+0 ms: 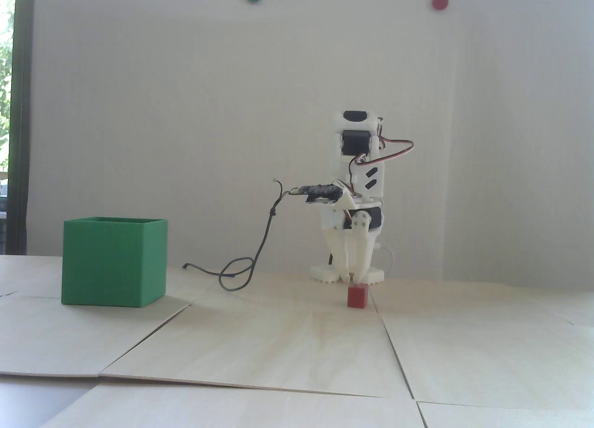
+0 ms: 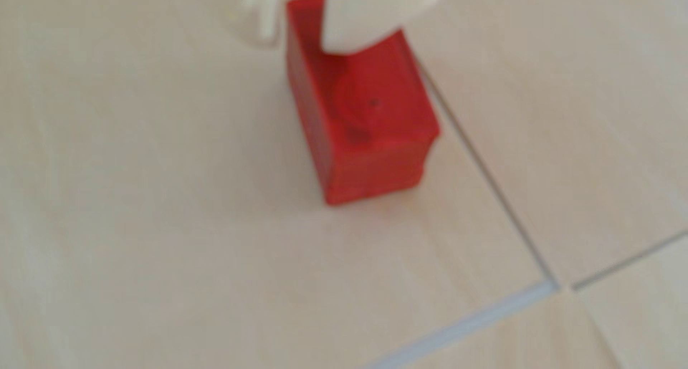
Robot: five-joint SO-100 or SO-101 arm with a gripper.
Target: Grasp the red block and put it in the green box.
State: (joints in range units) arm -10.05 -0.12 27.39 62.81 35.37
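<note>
Red block (image 2: 372, 131): matt plastic, faint layer lines down its side, a shallow round mark pressed into the top face. My claw (image 1: 353, 277): off-white plastic, smooth, dull sheen. Green box (image 1: 113, 261): matt solid plastic, thin walls, even colour. Table (image 1: 287, 344): pale wood-grain panels, smooth, low sheen, thin seams between them. Cable (image 1: 260, 242): dark rubbery sheath.

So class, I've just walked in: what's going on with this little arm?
The white arm's gripper points straight down over the red block, fingertips just above its top. The block sits on the wooden table, not yet lifted. The green box stands well off to the left in the fixed view.
</note>
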